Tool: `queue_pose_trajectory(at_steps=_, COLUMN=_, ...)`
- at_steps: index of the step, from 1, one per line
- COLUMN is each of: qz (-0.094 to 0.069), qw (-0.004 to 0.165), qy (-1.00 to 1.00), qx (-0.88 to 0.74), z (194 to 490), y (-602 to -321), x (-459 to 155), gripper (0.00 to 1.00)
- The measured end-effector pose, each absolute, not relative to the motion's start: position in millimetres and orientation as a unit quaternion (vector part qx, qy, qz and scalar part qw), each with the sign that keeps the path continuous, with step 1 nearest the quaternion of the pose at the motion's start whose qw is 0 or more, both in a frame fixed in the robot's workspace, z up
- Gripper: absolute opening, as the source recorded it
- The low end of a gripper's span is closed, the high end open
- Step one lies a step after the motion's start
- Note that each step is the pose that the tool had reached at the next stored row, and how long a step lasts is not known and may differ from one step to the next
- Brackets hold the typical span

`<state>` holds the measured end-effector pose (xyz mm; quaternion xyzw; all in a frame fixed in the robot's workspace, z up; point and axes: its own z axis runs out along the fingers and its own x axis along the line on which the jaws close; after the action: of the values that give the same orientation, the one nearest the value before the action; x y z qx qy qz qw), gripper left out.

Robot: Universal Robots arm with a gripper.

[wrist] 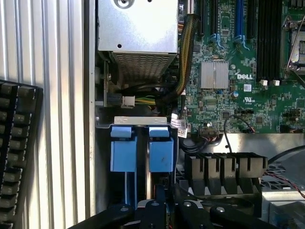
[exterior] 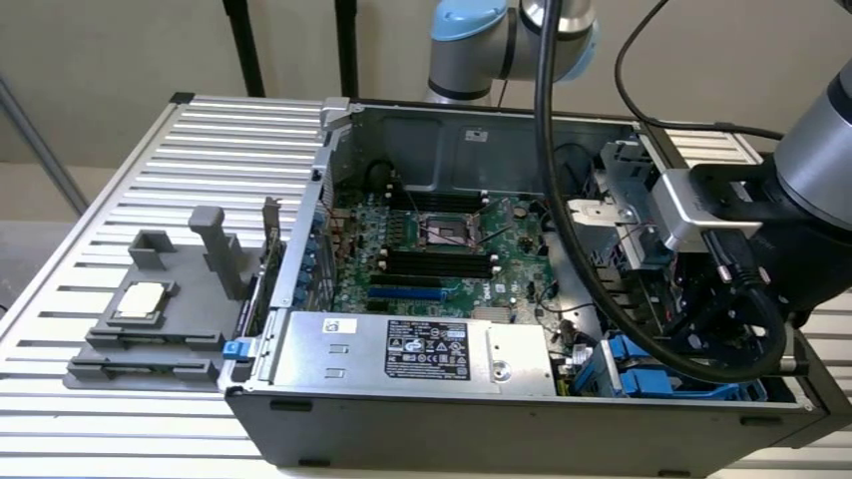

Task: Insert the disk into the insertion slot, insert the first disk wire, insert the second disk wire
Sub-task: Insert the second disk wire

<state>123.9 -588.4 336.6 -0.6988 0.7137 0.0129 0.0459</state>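
White "DELL" lettering is showing on the green circuit-board motherboard [wrist: 238,76] beside a small ribbed silver heatsink [wrist: 213,75], while the larger silver sheet-metal box [exterior: 413,349] is wearing a black-and-white printed label too fine to read. The black gripper [wrist: 164,210] is hanging just over the dark grey sheet-metal drive bay [wrist: 138,157], where two bright blue plastic latch tabs [wrist: 160,149] are sitting side by side at its mouth. Its fingers are standing nearly closed.
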Motion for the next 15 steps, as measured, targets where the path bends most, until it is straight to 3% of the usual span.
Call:
queue_pose_trajectory(at_steps=7, qz=0.013, qw=0.046, qy=0.714, qx=-0.699, z=338.3, y=-589.9, x=123.8, gripper=0.18)
queue_pose_trajectory(at_steps=8, qz=0.013, qw=0.046, qy=0.714, qx=-0.699, z=340.7, y=-590.3, x=123.9, gripper=0.25)
queue_pose_trajectory(at_steps=15, qz=0.013, qw=0.046, qy=0.714, qx=-0.699, z=352.0, y=-592.1, x=116.2, gripper=0.25)
